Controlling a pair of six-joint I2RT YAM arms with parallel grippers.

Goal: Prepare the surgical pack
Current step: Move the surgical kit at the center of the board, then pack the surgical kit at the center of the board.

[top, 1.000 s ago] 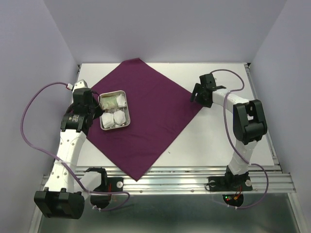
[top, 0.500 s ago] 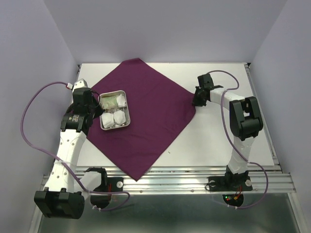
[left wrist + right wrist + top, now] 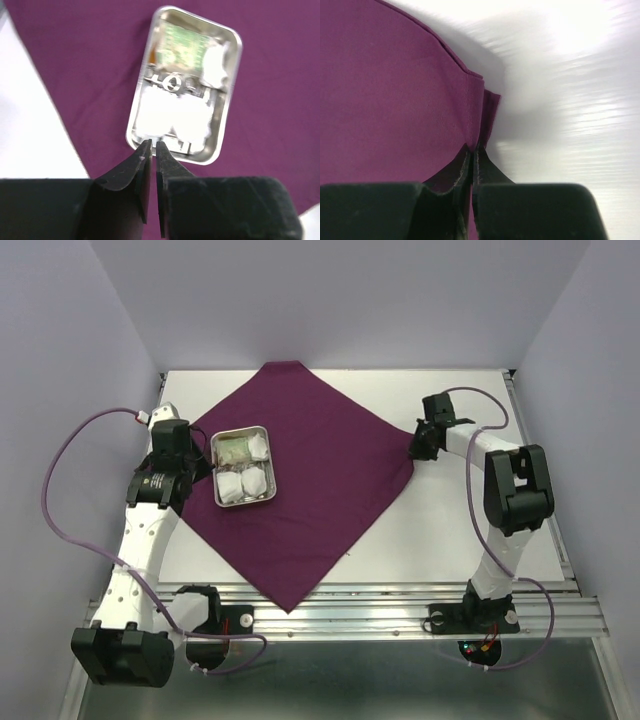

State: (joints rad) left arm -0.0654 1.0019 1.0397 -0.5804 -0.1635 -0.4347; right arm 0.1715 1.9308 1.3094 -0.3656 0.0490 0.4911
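Note:
The surgical pack, a large deep-purple cloth (image 3: 320,490), lies spread as a diamond on the white table. A small steel tray (image 3: 215,485) rests on its left part, holding white gauze pads (image 3: 240,483) and a green packet (image 3: 182,47). My left gripper (image 3: 207,462) sits at the tray's left side. In the left wrist view its jaws (image 3: 152,145) are nearly together, empty above the tray's near rim (image 3: 200,160). My right gripper (image 3: 417,447) is shut on the cloth's right corner. The right wrist view shows a raised fold of cloth (image 3: 480,110) running into the gripper (image 3: 475,147).
Bare white table (image 3: 460,530) lies right of and in front of the cloth. A metal rail (image 3: 350,615) runs along the near edge by the arm bases. Lilac walls close in the back and sides, and loose cables loop beside both arms.
My right gripper went from open to shut on the cloth's right corner and drew it rightward. The whole cloth and the tray shifted a little right, and the tray turned slightly.

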